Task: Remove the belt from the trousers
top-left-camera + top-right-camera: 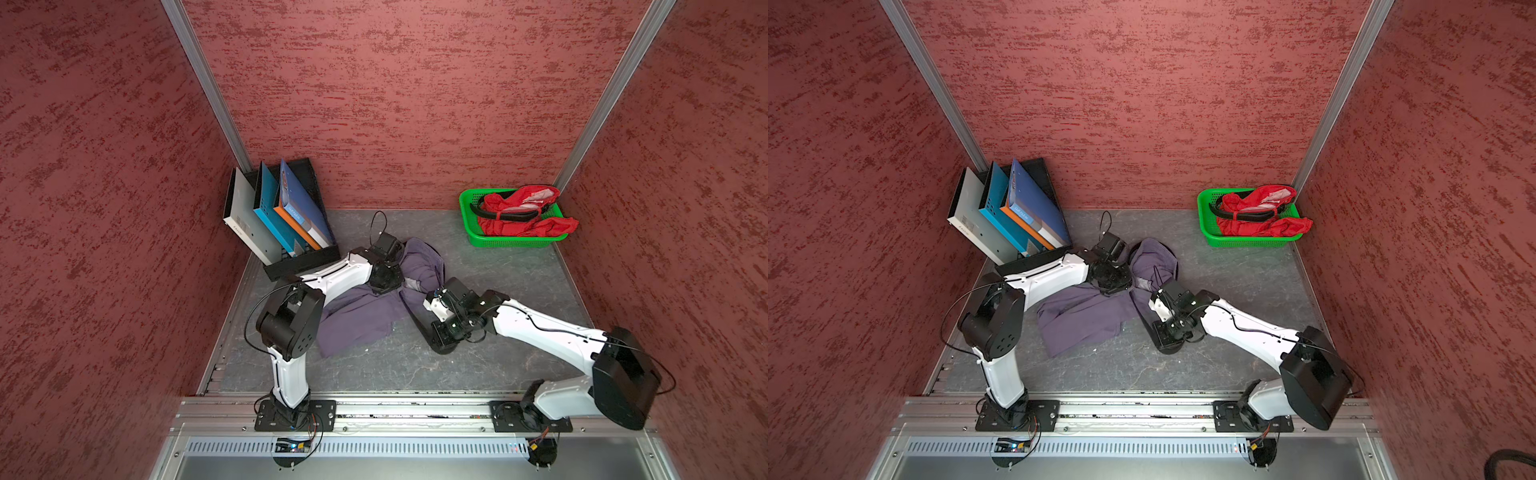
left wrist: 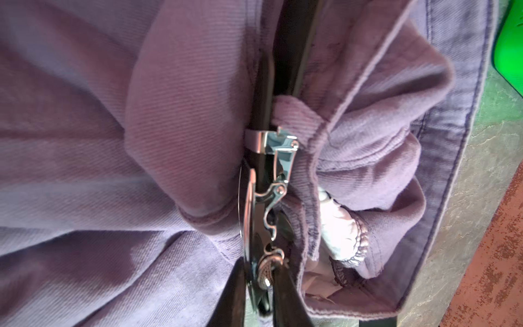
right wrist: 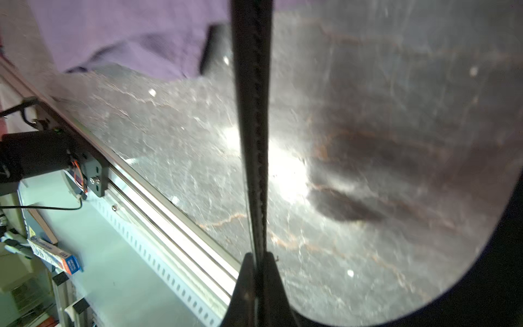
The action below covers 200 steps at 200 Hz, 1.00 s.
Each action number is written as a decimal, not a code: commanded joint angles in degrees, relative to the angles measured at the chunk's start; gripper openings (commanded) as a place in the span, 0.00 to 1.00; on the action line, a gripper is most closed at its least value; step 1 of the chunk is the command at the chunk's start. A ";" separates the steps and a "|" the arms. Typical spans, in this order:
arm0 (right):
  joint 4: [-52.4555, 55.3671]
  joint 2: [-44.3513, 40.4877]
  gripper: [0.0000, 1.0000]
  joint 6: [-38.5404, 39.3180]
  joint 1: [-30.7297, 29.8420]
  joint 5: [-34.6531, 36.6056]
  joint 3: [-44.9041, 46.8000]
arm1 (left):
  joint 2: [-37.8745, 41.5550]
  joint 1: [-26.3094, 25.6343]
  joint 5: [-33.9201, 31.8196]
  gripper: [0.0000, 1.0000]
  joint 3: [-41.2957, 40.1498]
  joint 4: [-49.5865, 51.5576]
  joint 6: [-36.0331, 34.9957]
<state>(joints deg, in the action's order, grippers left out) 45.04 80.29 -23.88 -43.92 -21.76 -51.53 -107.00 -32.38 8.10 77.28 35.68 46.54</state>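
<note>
The greyish-purple trousers [image 1: 365, 316] [image 1: 1084, 320] lie crumpled mid-table between my two arms. In the left wrist view their waistband [image 2: 368, 119] bunches round the black belt [image 2: 288, 42], which still passes under a belt loop [image 2: 294, 113]. My left gripper [image 2: 259, 266] is shut on the belt's silver buckle [image 2: 278, 158]. A free length of belt [image 1: 417, 324] [image 1: 1144, 322] runs out from the waist toward my right arm. My right gripper [image 3: 256, 256] is shut on that strap [image 3: 252, 113], which stretches taut above the table toward the trousers [image 3: 127, 34].
A green basket [image 1: 469, 216] at the back right holds red trousers [image 1: 519, 212] with their own black belt. A black file rack with binders [image 1: 282, 212] stands at the back left, close to my left arm. The aluminium rail [image 1: 415, 405] edges the table's front.
</note>
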 commanded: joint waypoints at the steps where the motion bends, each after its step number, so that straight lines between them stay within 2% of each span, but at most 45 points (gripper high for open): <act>1: 14.61 -0.05 0.00 -5.75 1.19 0.39 1.93 | -1.54 1.22 -1.89 0.19 1.11 -0.89 -0.75; 50: 26.27 -6.84 0.00 -11.99 3.00 4.13 2.06 | -1.11 1.27 -1.41 0.19 0.51 -1.52 -0.50; 100: 40.84 -12.32 0.00 -13.83 5.05 16.25 -6.60 | -0.71 1.09 -0.58 0.19 -0.46 -2.61 -0.18; 113: 39.32 -12.44 0.00 -11.83 5.25 18.15 -9.96 | -0.47 1.00 -0.47 0.19 -0.93 -2.89 -0.05; 128: 32.92 -12.94 0.02 -9.10 5.25 15.46 -11.24 | -0.03 0.87 -0.44 0.19 -1.58 -3.08 0.18; 148: 18.28 -14.23 0.21 -6.18 5.27 6.30 -9.64 | 0.60 0.79 -0.52 0.19 -1.92 -3.01 0.30; 157: 11.74 -14.37 0.38 -5.13 5.25 1.77 -8.50 | 0.89 0.70 -0.67 0.19 -1.92 -2.91 0.30; 173: 2.43 -14.12 0.58 -3.75 5.59 -5.63 -6.67 | 1.38 0.50 -0.80 0.19 -1.94 -2.80 0.39; 182: -1.25 -14.34 0.63 -3.12 5.74 -7.18 -6.17 | 1.53 0.49 -0.99 0.19 -1.78 -2.72 0.47; 200: -4.85 -13.36 0.66 -1.91 6.37 -4.43 -6.05 | 1.80 0.44 -0.81 0.19 -1.50 -2.75 0.65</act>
<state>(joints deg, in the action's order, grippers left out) 52.97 66.46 -28.84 -38.50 -22.55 -57.84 -106.80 -32.10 8.71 76.18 33.12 46.68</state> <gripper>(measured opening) 0.648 0.189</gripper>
